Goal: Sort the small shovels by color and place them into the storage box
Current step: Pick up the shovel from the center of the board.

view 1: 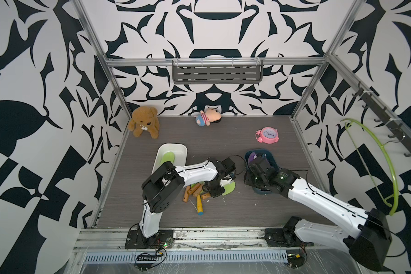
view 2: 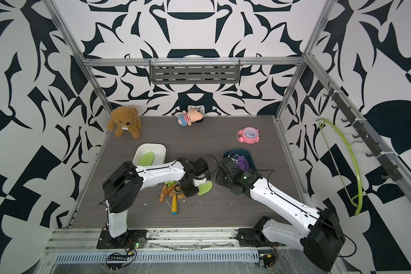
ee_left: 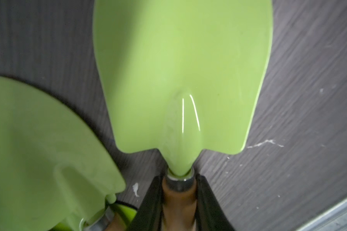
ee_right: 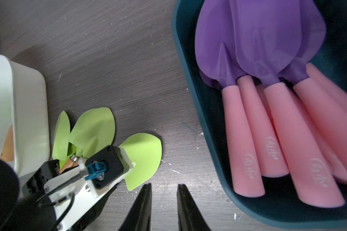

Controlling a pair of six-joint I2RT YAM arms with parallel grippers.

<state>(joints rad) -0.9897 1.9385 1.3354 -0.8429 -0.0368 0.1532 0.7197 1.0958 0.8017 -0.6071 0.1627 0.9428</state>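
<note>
Left hand (ee_left: 178, 180) pinched on a green shovel's (ee_left: 180, 70) brown handle; right hand (ee_right: 164, 186) slightly parted, empty.
The held shovel is down at the scuffed grey tabletop (view 1: 235, 213) beside the pile of green shovels (view 1: 195, 189). Behind, a white box (view 1: 183, 156) holds one green blade (view 1: 167, 156). A blue box (ee_right: 194, 90), half hidden under the right arm, holds the purple shovels (ee_right: 268, 40). Open tabletop runs back to a teddy bear (view 1: 144, 122), doll (view 1: 208, 116) and clock (view 1: 267, 135).

A dark grey wood-grain tabletop (view 1: 223, 147), flecked with white scuffs. Along its far edge lie a brown teddy bear (view 1: 144, 122) and a striped plush doll (view 1: 208, 116); a pink alarm clock (view 1: 267, 135) stands nearby. At the middle sit a white storage box (view 1: 173, 146) and a dark teal storage box (ee_right: 194, 84). Between them, nearer the front, lies a heap of lime-green shovels (view 1: 195, 189) with brown handles, and beside it a yellow-handled shovel (view 1: 199, 204).
</note>
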